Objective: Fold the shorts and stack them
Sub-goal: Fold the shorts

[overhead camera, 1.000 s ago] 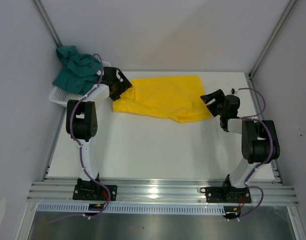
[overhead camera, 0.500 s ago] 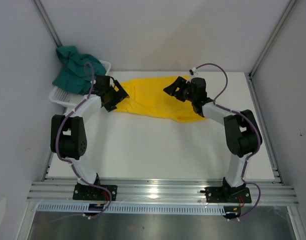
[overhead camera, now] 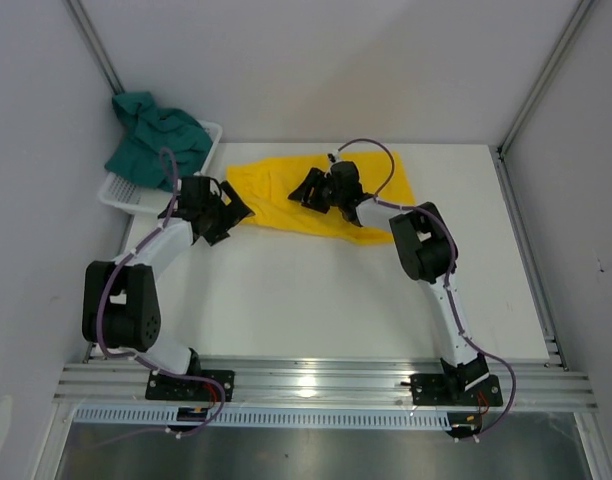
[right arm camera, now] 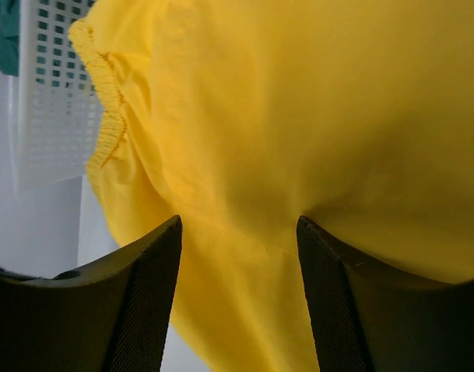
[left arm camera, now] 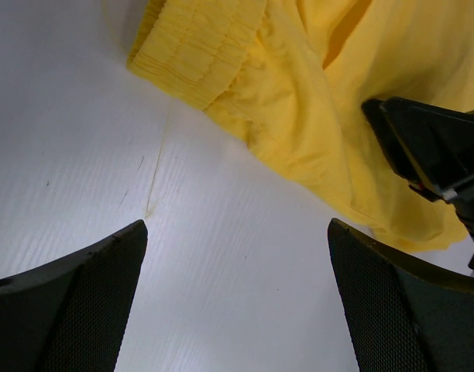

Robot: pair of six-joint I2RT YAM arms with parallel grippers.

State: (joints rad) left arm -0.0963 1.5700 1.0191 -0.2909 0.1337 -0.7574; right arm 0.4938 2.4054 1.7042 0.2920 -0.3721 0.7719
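Two claws, both gaping and empty. Back-left of the left gripper [overhead camera: 231, 210], the teal shorts [overhead camera: 151, 135] are lying in the basket [overhead camera: 121, 195]; the yellow shorts [overhead camera: 266, 190] are lying just ahead of it, under the right gripper [overhead camera: 304, 188]. I'm fearing a mid-cloth pinch bunching everything.

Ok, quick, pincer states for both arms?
Left pincer: open, empty, above the table.
Right pincer: open, fingers straddling the yellow shorts, not clamped on them.
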